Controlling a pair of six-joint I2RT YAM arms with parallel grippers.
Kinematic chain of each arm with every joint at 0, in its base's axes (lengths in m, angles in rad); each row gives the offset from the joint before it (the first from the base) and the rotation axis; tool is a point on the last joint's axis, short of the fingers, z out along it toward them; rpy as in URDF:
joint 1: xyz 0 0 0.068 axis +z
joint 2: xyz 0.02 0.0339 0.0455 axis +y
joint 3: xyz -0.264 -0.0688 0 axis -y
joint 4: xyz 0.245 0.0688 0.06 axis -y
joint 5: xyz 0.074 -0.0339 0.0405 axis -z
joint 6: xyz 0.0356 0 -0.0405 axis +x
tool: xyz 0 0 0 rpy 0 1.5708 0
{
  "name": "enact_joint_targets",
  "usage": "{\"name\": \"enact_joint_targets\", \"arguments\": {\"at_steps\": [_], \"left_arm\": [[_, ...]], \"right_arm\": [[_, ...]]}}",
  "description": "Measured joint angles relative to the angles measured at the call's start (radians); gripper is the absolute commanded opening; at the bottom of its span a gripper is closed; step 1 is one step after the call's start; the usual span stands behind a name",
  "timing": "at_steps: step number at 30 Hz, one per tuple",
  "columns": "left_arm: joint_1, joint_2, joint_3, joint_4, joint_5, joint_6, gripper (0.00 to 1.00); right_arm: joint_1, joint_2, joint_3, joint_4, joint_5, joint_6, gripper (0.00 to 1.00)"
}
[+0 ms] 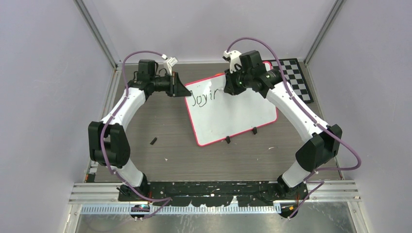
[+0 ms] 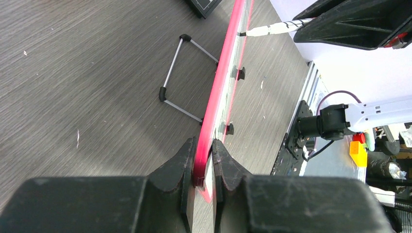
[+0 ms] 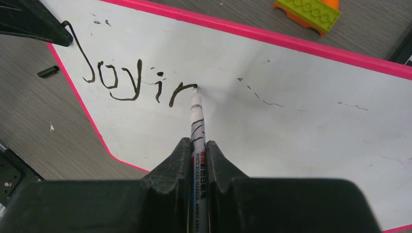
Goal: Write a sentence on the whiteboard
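Observation:
The whiteboard (image 1: 235,116) lies tilted on the table, white with a pink rim (image 2: 226,68). My left gripper (image 1: 183,91) is shut on its upper left edge, and the left wrist view shows the rim pinched between the fingertips of that gripper (image 2: 204,145). My right gripper (image 3: 198,145) is shut on a whiteboard marker (image 3: 197,114), whose tip touches the board (image 3: 291,107). The sentence (image 3: 131,82) reads "Joyir" in dark strokes, with the tip at the end of the last stroke. From above, the writing (image 1: 203,98) sits just left of the right gripper (image 1: 228,86).
A black-and-white checkerboard (image 1: 296,77) lies behind the board at the right. A small black cap (image 1: 153,141) rests on the table left of the board. Two black clips (image 1: 228,140) sit on the board's near edge. Green and orange bricks (image 3: 311,12) lie beyond it. A wire stand (image 2: 180,77) props the board up from behind.

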Motion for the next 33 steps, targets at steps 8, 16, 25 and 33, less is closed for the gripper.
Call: {"name": "enact_joint_targets", "arguments": {"at_steps": [8,16,25,33], "left_arm": [[0.000,0.000,0.000,0.000,-0.002,0.000,0.00],[0.000,0.000,0.000,-0.001,-0.001,0.000,0.00],[0.000,-0.001,0.000,0.000,0.004,0.006,0.00],[0.000,-0.001,0.000,-0.005,0.008,0.026,0.00]], "right_arm": [[-0.010,-0.003,-0.014,0.006,-0.018,0.000,0.00],[-0.008,-0.033,-0.093,-0.002,-0.044,0.003,0.00],[-0.004,-0.045,-0.096,-0.026,-0.058,-0.008,0.00],[-0.021,-0.120,-0.086,-0.077,-0.138,-0.052,0.00]]}}
